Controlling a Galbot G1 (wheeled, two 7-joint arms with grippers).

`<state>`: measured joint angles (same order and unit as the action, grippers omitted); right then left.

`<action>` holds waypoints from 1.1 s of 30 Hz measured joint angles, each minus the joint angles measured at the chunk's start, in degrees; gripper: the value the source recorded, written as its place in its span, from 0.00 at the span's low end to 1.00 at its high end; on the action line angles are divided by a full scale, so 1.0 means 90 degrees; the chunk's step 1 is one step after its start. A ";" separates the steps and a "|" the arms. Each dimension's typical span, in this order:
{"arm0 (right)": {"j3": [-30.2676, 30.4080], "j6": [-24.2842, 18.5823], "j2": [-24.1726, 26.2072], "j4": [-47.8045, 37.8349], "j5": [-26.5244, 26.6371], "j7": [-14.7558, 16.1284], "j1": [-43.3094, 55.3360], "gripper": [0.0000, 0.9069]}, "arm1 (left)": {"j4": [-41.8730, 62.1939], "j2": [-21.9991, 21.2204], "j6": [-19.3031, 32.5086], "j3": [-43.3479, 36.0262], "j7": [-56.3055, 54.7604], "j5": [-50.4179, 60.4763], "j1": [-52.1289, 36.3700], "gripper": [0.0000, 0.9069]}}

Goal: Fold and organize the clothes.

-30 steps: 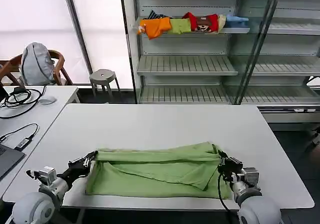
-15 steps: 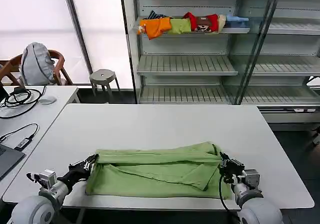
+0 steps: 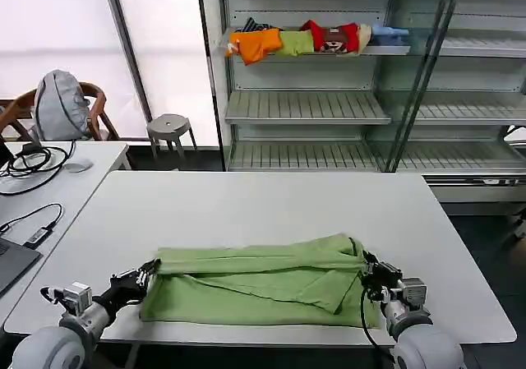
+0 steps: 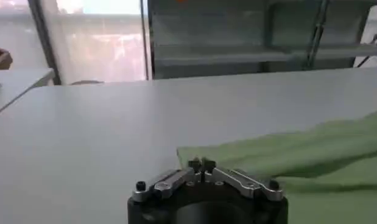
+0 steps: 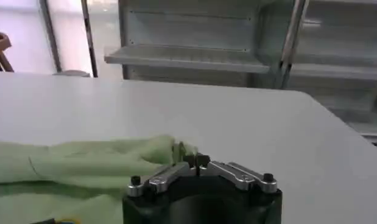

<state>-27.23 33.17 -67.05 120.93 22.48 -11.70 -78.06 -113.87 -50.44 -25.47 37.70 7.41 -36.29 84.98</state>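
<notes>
Lying lengthwise near the white desk's (image 3: 271,200) front edge, the light green polo shirt (image 3: 259,279) is folded once, both ends pinched by the closed left hand (image 3: 150,268) and right hand (image 3: 366,263), further folds remaining.

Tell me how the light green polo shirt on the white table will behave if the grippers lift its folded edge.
The light green polo shirt is probably floppy: it lies in soft folds and wrinkles. It would likely sag between the left gripper and right gripper. It looks light and unlikely to roll.
</notes>
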 measured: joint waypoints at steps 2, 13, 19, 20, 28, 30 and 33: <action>-0.0010 0.0004 0.0001 0.0028 0.0033 -0.0004 -0.0041 1.00 | -0.0066 -0.0012 -0.0101 0.0052 0.0041 0.0099 0.0053 1.00; -0.0463 0.0002 -0.0005 0.0419 0.0237 0.0122 -0.0481 1.00 | -0.0625 -0.0115 -0.0302 0.0171 -0.0539 0.0003 0.0058 1.00; -0.0770 -0.0007 -0.0112 0.0679 0.0165 0.0215 -0.0832 1.00 | -0.0920 -0.0240 -0.0312 -0.0059 -0.1465 -0.0253 0.0157 1.00; -0.0813 -0.0010 -0.0133 0.0724 0.0131 0.0235 -0.0895 1.00 | -0.0944 -0.0265 -0.0312 -0.0103 -0.1615 -0.0284 0.0171 1.00; -0.0995 -0.0111 -0.0292 0.1054 -0.0299 0.0400 -0.1288 1.00 | -0.1076 -0.0436 -0.0229 -0.0394 -0.2623 -0.0430 0.0286 1.00; -0.1001 -0.0126 -0.0327 0.1072 -0.0410 0.0408 -0.1338 1.00 | -0.1081 -0.0468 -0.0178 -0.0480 -0.2812 -0.0444 0.0289 1.00; -0.1006 -0.0160 -0.0375 0.1096 -0.0556 0.0425 -0.1421 1.00 | -0.1087 -0.0524 -0.0078 -0.0610 -0.3041 -0.0479 0.0275 1.00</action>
<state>-36.28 31.73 -70.43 130.80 17.48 -7.88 -90.85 -123.66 -55.15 -26.17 32.21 -19.96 -40.60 87.45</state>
